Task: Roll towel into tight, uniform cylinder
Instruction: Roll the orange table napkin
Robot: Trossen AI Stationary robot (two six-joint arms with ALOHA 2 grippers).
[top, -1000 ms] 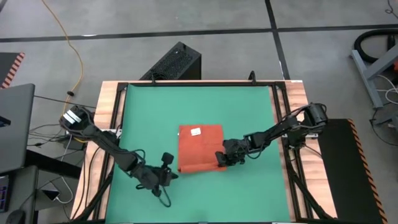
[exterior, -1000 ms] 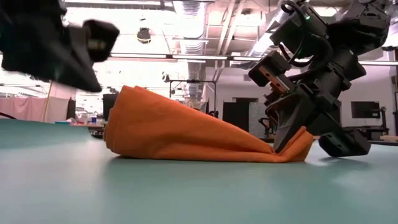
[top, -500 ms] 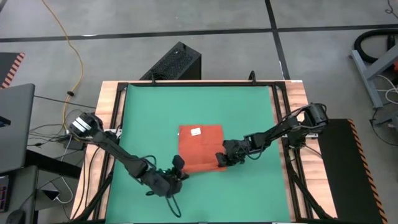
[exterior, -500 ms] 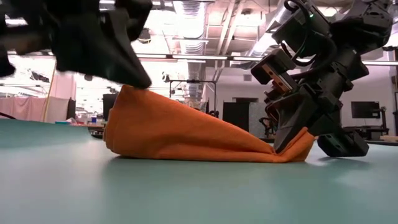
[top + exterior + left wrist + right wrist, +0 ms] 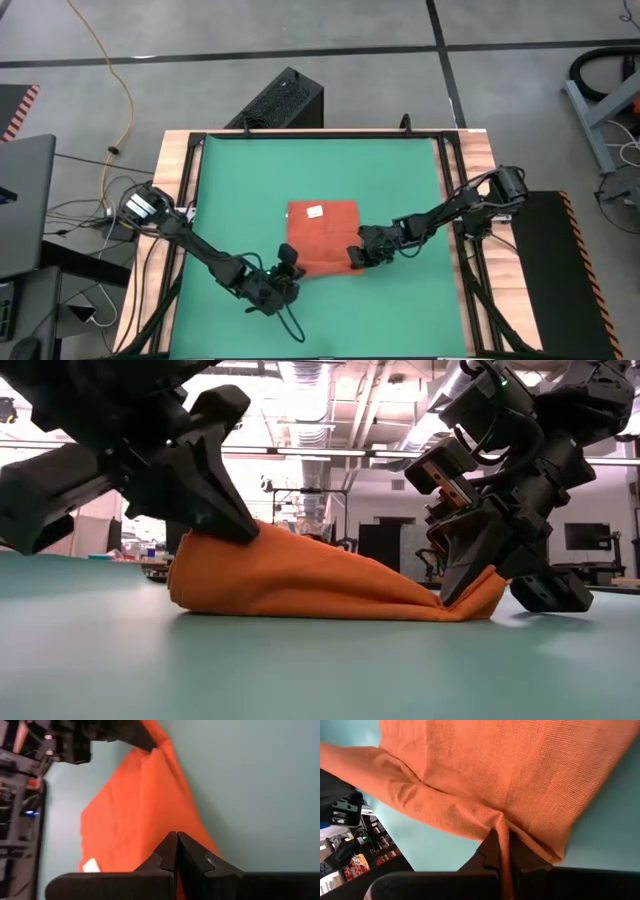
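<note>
Towel (image 5: 322,237), an orange-red cloth with a small white tag (image 5: 314,211), lies near the middle of the green mat (image 5: 240,180), most of it flat and its near edge gathered into a low, loose fold that is not yet a cylinder. The right gripper (image 5: 357,258) sits at the near right corner of the cloth, its fingers closed on a pinch of fabric; the right wrist view shows a ridge of cloth drawn down between the two dark fingers, and the low view shows that corner squeezed thin under the gripper against the mat. This grip seems meant to anchor one end of the fold so it cannot slide or unroll while the other end is worked. The left gripper (image 5: 290,272) is at the near left corner, its fingers pressed fully together with nothing visible between them; in the left wrist view the closed tips rest on the towel's edge, and in the low view the gripper bears down on the higher, bulging end of the fold. Closed fingers there probably serve as a blunt pusher, to press or tuck the cloth rather than to pick it up. The fold stands taller on the left arm's side than on the right, so the roll looks uneven and the task is judged to be at an early stage.
</note>
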